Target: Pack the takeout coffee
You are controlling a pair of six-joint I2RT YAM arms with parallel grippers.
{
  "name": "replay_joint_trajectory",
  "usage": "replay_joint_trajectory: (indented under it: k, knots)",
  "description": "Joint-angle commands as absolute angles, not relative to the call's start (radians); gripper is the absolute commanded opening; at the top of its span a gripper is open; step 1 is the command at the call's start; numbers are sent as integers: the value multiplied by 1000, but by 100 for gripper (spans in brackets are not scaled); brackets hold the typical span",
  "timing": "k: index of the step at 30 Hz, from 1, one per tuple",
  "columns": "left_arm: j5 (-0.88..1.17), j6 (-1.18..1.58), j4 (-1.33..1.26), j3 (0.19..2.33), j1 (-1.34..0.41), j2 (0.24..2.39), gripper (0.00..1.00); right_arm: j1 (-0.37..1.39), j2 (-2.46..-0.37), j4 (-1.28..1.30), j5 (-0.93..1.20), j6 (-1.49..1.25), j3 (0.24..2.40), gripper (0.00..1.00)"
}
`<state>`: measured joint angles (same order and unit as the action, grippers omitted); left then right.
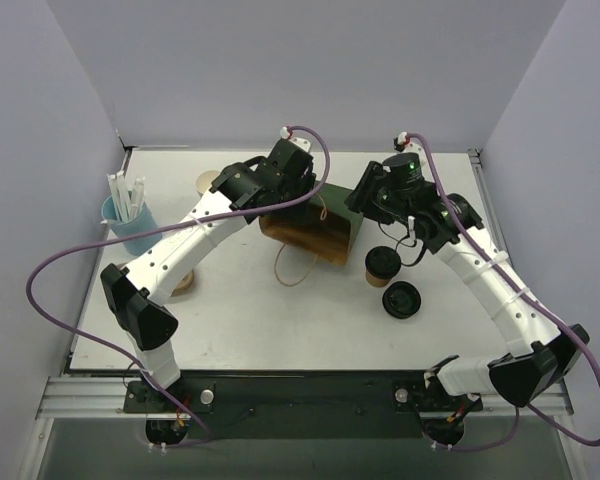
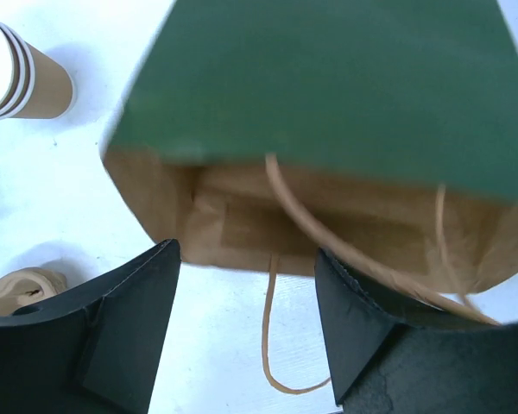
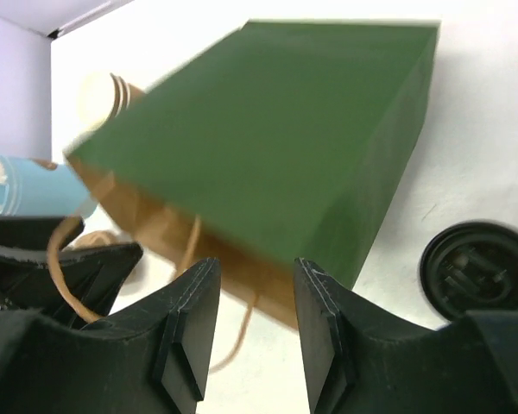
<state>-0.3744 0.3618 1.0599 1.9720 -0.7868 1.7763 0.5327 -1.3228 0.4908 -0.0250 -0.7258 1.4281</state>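
Coffee (image 1: 382,263) stood upright on the table (image 1: 280,320), black lid on, just right of the bag (image 1: 315,232) and outside it. A loose lid (image 1: 404,299) lay near it on the side toward the arms, apart from the cup.

The bag lay on its side in the middle of the table, green outside up, its brown mouth turned toward the arm bases. One cord handle (image 1: 295,265) trailed out of the mouth onto the table.

The left gripper (image 2: 246,259) hung at the mouth of the bag with its fingers (image 2: 112,345) spread wide. In the left wrist view the bag's lower lip and the handle cord showed in the gap between them, and neither finger was seen to touch the bag.

The right gripper (image 3: 255,266) was at the bag's far right side. Its fingers (image 3: 181,345) stood close together with a narrow gap, and the bag's brown edge showed in that gap; the bag was blurred there, and I could not tell whether the fingers pinched it or only stood before it.

A blue cup (image 1: 130,225) holding white straws (image 1: 125,192) stood at the left edge of the table. Stacked tan cups (image 1: 208,183) lay near the far edge, left of the bag
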Motion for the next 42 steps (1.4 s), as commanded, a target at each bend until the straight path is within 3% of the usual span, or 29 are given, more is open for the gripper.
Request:
replay_joint_trajectory:
  k: [1, 6, 19, 24, 33, 40, 42]
  knots:
    - [-410, 344, 1048, 2014, -785, 1767, 73, 535, -1370, 471, -141, -611, 1509, 39]
    - [-408, 328, 1029, 2025, -776, 1799, 73, 543, -1373, 445, -114, -607, 1438, 40]
    - [-400, 295, 1032, 2088, -765, 1851, 73, 606, -1145, 249, -71, -546, 1137, 40]
    - [-399, 281, 1046, 2126, -762, 1885, 73, 655, -1126, 121, -138, -515, 1017, 52]
    - [-397, 275, 1052, 2170, -759, 1930, 73, 704, -1210, -5, -337, -469, 962, 56]
    - [-391, 268, 1054, 2200, -755, 1957, 73, 756, -1313, 65, -629, -466, 1005, 50]
    - [-388, 268, 1054, 2203, -755, 1960, 73, 758, -1331, 17, -632, -450, 1002, 38]
